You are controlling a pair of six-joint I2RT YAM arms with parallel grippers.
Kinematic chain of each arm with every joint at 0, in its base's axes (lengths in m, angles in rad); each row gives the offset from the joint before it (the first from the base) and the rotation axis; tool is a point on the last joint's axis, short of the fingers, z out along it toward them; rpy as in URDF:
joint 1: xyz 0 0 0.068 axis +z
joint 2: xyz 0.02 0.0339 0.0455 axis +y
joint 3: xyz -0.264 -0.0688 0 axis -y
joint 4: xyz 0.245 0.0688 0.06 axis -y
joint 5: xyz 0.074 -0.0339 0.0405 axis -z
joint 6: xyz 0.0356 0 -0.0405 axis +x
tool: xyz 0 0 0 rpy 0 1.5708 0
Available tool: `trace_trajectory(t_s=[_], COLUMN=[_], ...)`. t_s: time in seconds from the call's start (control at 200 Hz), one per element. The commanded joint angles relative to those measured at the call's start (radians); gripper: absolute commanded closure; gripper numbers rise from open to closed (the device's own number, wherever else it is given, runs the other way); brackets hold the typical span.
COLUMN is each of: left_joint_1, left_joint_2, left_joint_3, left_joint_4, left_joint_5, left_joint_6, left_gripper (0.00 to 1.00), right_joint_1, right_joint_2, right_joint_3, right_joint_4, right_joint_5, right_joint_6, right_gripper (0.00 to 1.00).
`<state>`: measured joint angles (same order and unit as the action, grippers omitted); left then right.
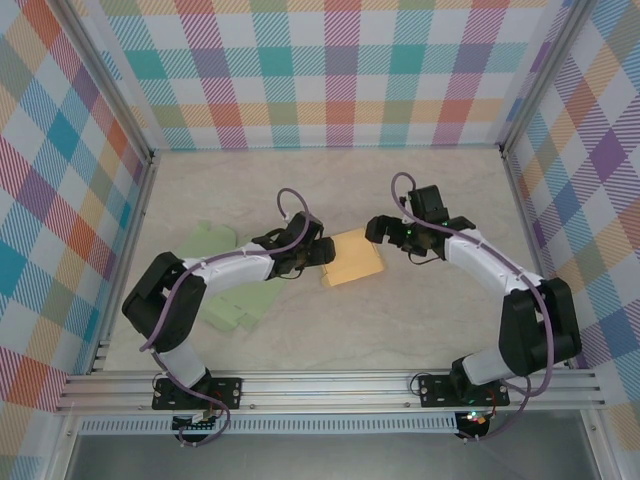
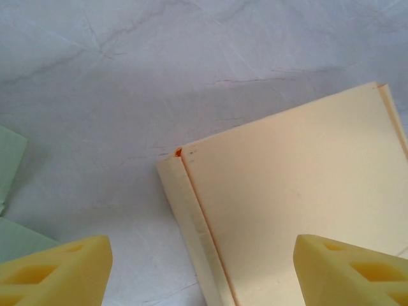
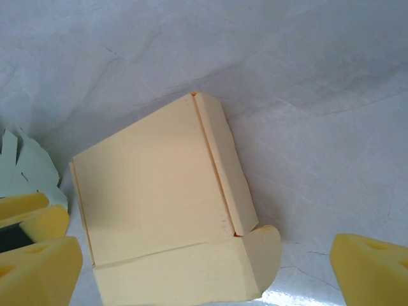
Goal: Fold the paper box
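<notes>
You see the paper box (image 1: 355,258) lying on the table (image 1: 420,320), near its middle, between the two hands. It is pale yellow and looks mostly flat. In the left wrist view the box (image 2: 299,204) has a narrow folded strip along its left edge, with a small orange mark at the upper corner of the crease. In the right wrist view the box (image 3: 153,197) shows a narrow flap folded along its right side, another panel along its near edge, and a rounded tab at the near right corner.

Your left hand (image 1: 318,251) is at the left edge of the box. Its yellow fingers (image 2: 57,271) are spread well apart and they pinch nothing; the left edge of the box lies between them. Whether the fingers touch the paper, I cannot tell.

Your right hand (image 1: 378,231) is at the far right corner of the box. Its fingers (image 3: 373,268) are also spread wide, in the air by the right edge of the box, and nothing is held.

Pale green paper sheets (image 1: 232,308) lie on the table to the left, partly under the left arm. Checked walls (image 1: 340,70) stand around the table.
</notes>
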<state>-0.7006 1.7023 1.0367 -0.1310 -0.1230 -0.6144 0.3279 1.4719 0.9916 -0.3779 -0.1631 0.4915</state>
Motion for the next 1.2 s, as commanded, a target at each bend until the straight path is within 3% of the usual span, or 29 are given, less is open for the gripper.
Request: trace_trajectory(t_s=[0.0, 0.27, 0.47, 0.575, 0.86, 1.195], left_joint_1=[0.021, 0.049, 0.082, 0.088, 0.118, 0.144], left_joint_2=[0.016, 0.043, 0.043, 0.051, 0.054, 0.065], left_joint_3=[0.017, -0.026, -0.077, -0.083, -0.11, -0.128], left_joint_4=[0.031, 0.048, 0.089, 0.102, 0.134, 0.159], left_joint_5=[0.068, 0.097, 0.143, 0.162, 0.203, 0.238], left_joint_6=[-0.031, -0.065, -0.089, -0.094, -0.122, -0.14], left_gripper=[0.26, 0.39, 0.57, 0.59, 0.75, 0.84], right_joint_1=[-0.024, -0.058, -0.073, -0.073, -0.075, -0.075], right_joint_2=[0.064, 0.173, 0.218, 0.238, 0.286, 0.353], right_joint_3=[-0.013, -0.026, -0.057, -0.062, -0.077, -0.085], right_joint_4=[0.073, 0.159, 0.234, 0.25, 0.31, 0.419], right_joint_5=[-0.126, -0.229, -0.29, -0.304, -0.36, -0.481], right_joint_6=[0.042, 0.071, 0.099, 0.103, 0.127, 0.168], right_gripper=[0.0, 0.0, 0.01, 0.03, 0.07, 0.14])
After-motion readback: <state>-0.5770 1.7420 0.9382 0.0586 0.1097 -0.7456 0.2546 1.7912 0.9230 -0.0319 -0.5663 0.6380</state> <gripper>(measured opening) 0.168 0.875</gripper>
